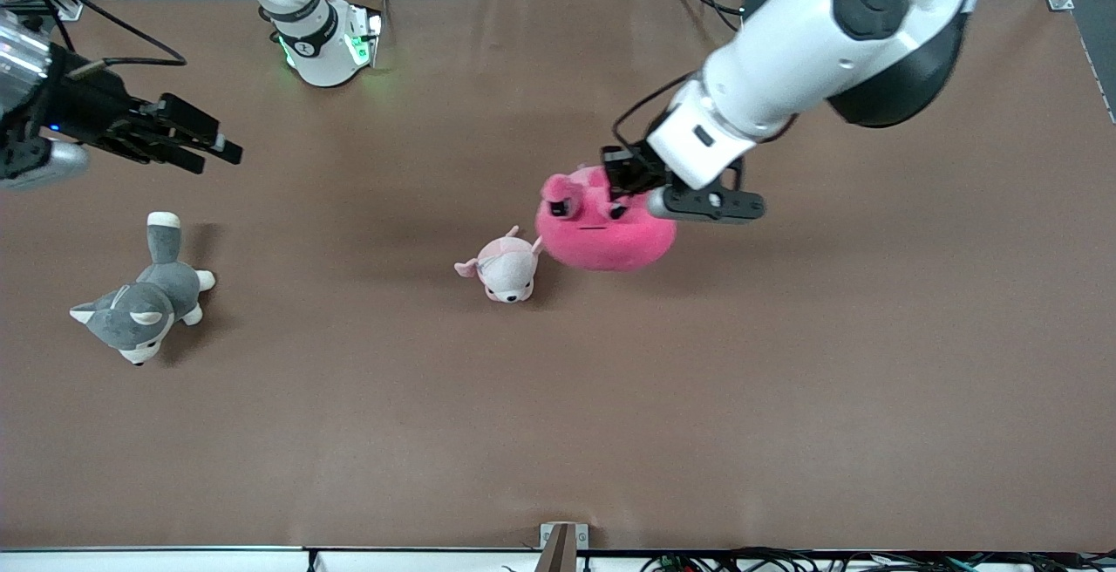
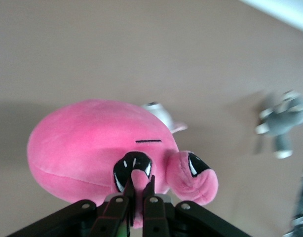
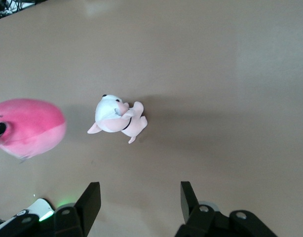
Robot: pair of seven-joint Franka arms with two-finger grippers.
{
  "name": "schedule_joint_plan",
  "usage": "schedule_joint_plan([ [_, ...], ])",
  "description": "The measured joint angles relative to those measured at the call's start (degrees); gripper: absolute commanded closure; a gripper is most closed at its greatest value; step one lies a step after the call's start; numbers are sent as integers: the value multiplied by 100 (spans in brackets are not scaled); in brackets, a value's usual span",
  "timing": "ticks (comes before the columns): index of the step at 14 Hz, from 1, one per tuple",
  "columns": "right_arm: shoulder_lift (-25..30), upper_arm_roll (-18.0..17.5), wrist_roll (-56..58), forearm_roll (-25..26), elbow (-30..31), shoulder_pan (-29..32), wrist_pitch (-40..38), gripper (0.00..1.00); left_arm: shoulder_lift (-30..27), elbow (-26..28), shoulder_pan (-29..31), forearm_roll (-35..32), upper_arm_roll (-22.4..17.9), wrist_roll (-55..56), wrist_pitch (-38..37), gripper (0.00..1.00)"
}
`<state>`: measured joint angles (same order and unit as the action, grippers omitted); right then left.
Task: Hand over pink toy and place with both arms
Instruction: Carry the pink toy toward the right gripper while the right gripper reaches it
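Observation:
The pink toy [image 1: 602, 236], a big round hot-pink plush with dark angry eyes, is near the table's middle. My left gripper [image 1: 621, 187] is shut on a fold of plush by its eye and holds it from above. In the left wrist view the fingers [image 2: 127, 183] pinch that fold on the toy [image 2: 82, 148], which is lifted high off the table. My right gripper [image 1: 214, 146] is open and empty, up in the air at the right arm's end of the table, and it shows open in its wrist view [image 3: 140, 197]. The toy shows there too [image 3: 28, 126].
A small pale pink-and-white plush animal [image 1: 504, 268] lies beside the pink toy, a little nearer the front camera; it also shows in the right wrist view [image 3: 117, 118]. A grey-and-white plush dog [image 1: 144, 302] lies toward the right arm's end. The brown table [image 1: 785, 398] spreads wide around them.

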<state>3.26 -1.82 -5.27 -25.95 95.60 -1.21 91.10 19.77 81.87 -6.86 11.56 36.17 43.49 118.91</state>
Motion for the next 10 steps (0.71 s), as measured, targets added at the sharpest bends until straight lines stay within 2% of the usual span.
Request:
schedule_joint_plan([
  [4, -246, -5, -53, -366, -7, -238, 39, 26, 492, -277, -912, 7, 17, 1238, 1096, 100],
  [10, -535, -3, -105, -545, -158, -593, 193, 26, 1164, -434, -1794, 8, 18, 1988, 2513, 100],
])
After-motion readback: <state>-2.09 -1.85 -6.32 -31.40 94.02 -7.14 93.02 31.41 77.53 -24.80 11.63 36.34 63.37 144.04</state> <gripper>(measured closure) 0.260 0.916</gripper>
